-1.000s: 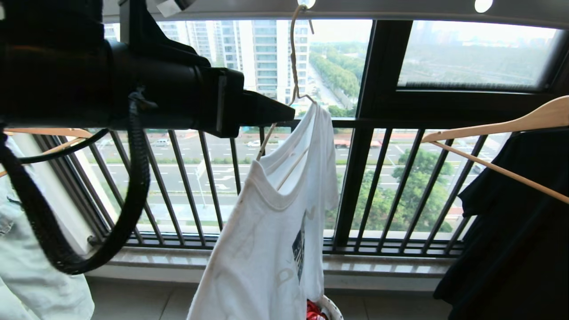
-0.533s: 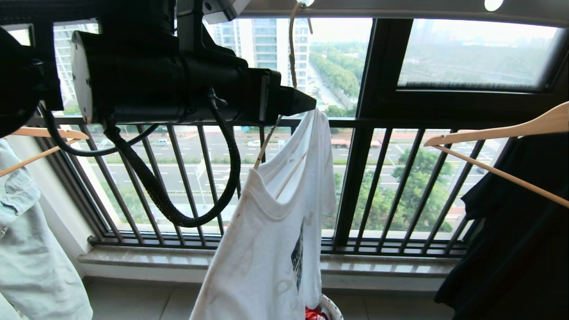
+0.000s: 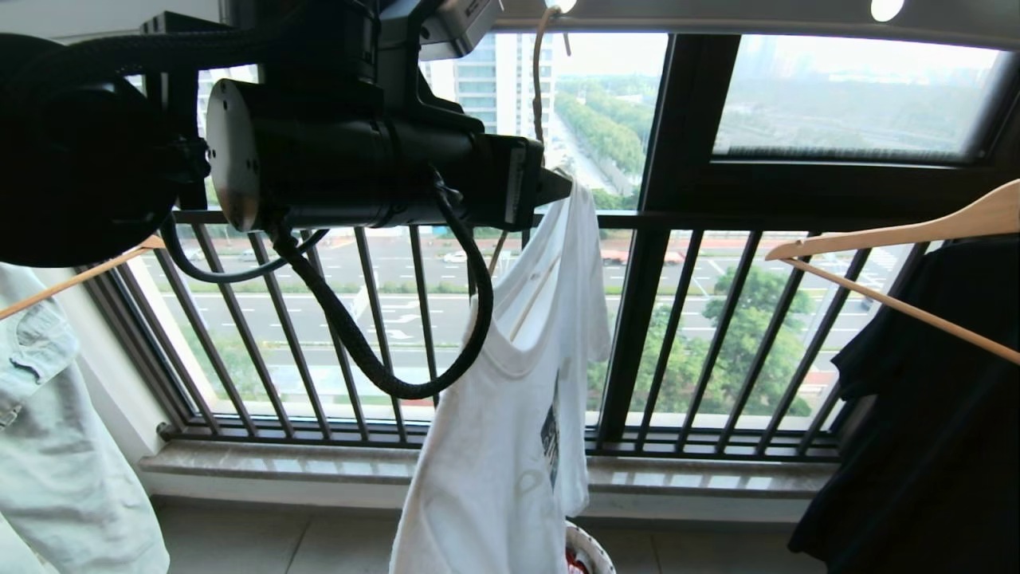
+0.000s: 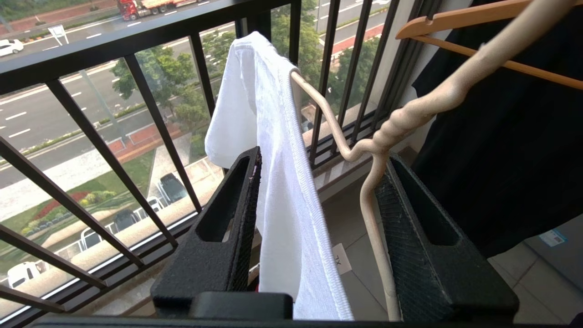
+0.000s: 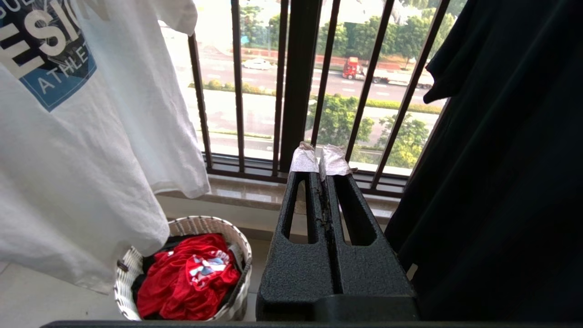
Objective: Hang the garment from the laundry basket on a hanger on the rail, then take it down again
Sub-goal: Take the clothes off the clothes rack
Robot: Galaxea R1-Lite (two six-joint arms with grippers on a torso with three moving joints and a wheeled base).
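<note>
Spotted the tee (image 3: 510,446) already draped on the hanger (image 4: 401,120), hooked up on the rail (image 3: 717,12) in the middle of the window, hem dangling down to the basket (image 5: 182,225) on the floor. So: hanging half done, take-down half not yet.

Found the left claw (image 4: 321,157) up high, reached in level from the left to the spot just under the hanger's twisted neck. Spread, not pinching: straddled both the tee's shoulder and the wire, cloth brushing one finger (image 4: 237,205), wire lying along the other, a clear gap in between. Probably went in there because that's where the weight sits. Grab just below the neck and the hook lifts off straight, no swinging.

Worth noting: hung lopsided, with the far shoulder up over the wire and the near side sagging low. Could easily slide off if yanked.

Saw the right claw (image 5: 320,159) parked low on the right, pressed together and empty, just beside the black garment (image 3: 916,438), basket near-left of it. Seemingly kept out of the way. Some red cloth (image 5: 182,273) left in the basket.
</note>
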